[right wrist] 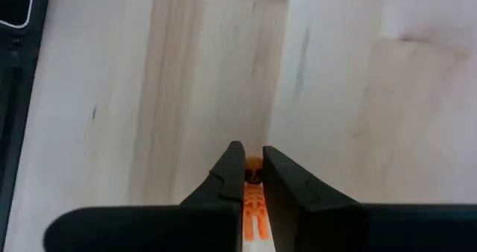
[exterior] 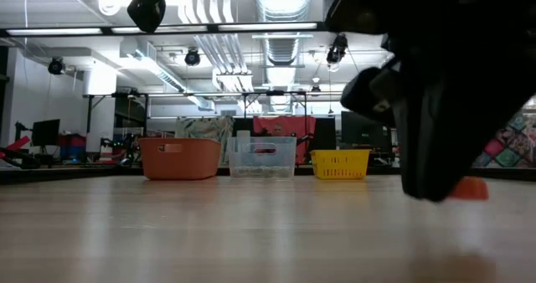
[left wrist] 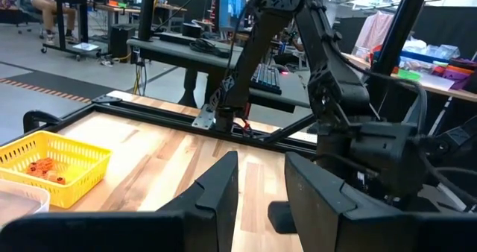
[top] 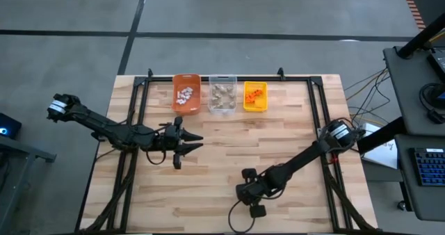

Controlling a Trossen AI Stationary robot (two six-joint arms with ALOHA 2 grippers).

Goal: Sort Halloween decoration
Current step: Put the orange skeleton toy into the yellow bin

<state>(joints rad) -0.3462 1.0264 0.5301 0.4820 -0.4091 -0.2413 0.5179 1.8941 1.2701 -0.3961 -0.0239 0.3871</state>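
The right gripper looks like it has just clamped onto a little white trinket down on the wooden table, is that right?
Not quite: the trinket is bright orange, not white. The right wrist view shows the right gripper shut on the orange trinket, down at the wooden table; the low view shows orange beside it too.

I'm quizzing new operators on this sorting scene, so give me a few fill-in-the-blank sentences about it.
1. The right gripper is shut on a small ____ trinket.
2. The clear bin sits between the orange bin and the ____ bin.
3. The left gripper hovers with jaws ____.

Missing: orange; yellow; open
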